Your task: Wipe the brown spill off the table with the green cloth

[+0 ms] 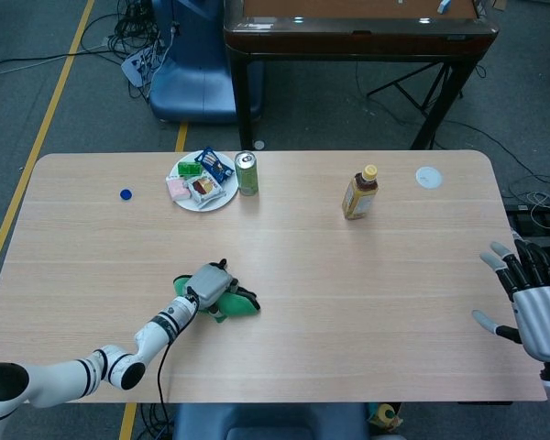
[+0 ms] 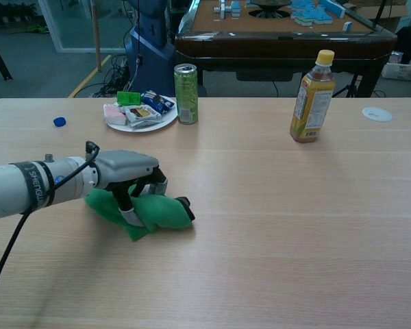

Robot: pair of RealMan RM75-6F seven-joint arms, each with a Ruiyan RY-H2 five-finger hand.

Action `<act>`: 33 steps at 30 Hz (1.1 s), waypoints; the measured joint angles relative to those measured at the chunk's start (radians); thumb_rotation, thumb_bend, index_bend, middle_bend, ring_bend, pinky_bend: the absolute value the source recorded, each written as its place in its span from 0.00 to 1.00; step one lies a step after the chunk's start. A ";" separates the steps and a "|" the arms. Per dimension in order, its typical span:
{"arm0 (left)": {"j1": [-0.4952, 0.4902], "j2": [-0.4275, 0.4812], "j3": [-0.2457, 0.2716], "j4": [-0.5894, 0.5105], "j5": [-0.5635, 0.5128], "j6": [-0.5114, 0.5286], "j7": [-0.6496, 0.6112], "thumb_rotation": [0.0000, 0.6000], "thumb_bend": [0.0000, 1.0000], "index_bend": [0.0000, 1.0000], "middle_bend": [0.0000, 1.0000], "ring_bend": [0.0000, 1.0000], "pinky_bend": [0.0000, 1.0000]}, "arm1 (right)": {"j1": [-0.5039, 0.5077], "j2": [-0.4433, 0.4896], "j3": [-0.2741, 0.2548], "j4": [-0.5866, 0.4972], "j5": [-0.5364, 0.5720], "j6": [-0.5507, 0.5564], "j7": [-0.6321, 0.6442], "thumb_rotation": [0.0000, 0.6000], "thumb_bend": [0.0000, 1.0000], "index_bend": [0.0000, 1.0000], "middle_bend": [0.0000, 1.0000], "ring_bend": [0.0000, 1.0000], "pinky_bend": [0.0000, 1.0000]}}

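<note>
My left hand grips the bunched green cloth and presses it onto the table near the front left. The cloth lies over the place where the brown spill was; no brown mark shows in either view now. My right hand hovers open at the table's right edge, fingers spread, holding nothing; it shows only in the head view.
A white plate of snack packets and a green can stand at the back left. A tea bottle, a white lid and a blue cap also lie on the table.
</note>
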 measured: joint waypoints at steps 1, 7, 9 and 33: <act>-0.002 -0.004 0.002 -0.009 0.008 -0.001 -0.001 1.00 0.15 0.51 0.53 0.57 0.72 | -0.001 -0.001 0.000 0.001 0.000 0.001 0.001 1.00 0.18 0.21 0.17 0.06 0.02; -0.018 -0.034 0.004 -0.037 0.047 -0.002 -0.010 1.00 0.15 0.51 0.53 0.57 0.71 | -0.002 -0.004 -0.001 0.006 0.002 -0.001 0.006 1.00 0.18 0.21 0.17 0.06 0.02; -0.022 -0.043 0.003 -0.042 0.052 -0.001 -0.011 1.00 0.15 0.50 0.53 0.56 0.71 | -0.003 -0.004 -0.001 0.007 0.003 0.000 0.007 1.00 0.18 0.21 0.17 0.06 0.02; -0.015 -0.073 -0.028 0.163 -0.002 0.069 0.130 1.00 0.15 0.50 0.53 0.56 0.67 | -0.006 -0.005 0.001 0.013 0.002 0.004 0.016 1.00 0.18 0.21 0.17 0.06 0.02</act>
